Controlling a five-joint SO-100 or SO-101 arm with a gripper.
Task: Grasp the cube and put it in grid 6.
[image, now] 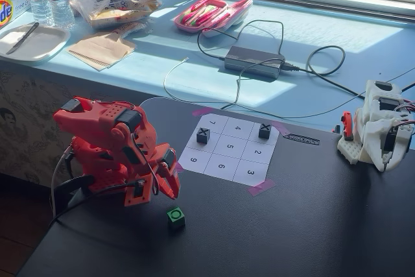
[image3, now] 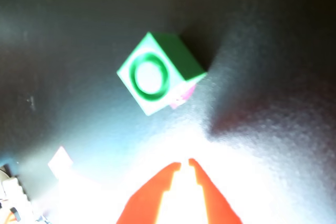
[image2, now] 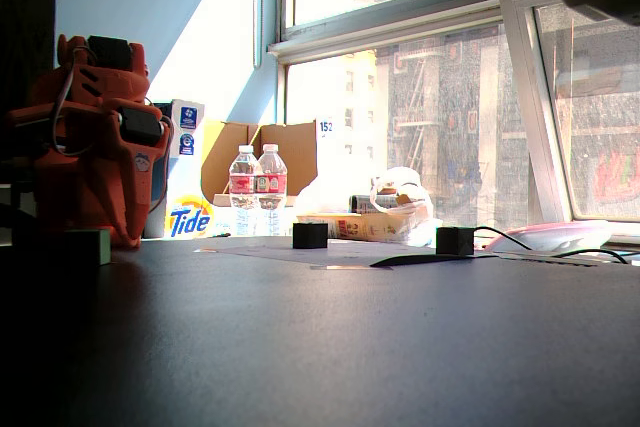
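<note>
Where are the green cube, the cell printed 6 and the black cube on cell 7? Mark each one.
green cube (image: 175,215): a fixed view, on its top face with the dark ring.
cell printed 6 (image: 221,167): a fixed view, on the white paper beside the digit.
black cube on cell 7 (image: 203,135): a fixed view, on its X-marked top.

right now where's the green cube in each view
A fixed view: green cube low centre, on the black table right of the red arm.
A fixed view: far left, shadowed, beside the arm.
Wrist view: upper centre, above the gripper.
Shared landmark: the arm.
</note>
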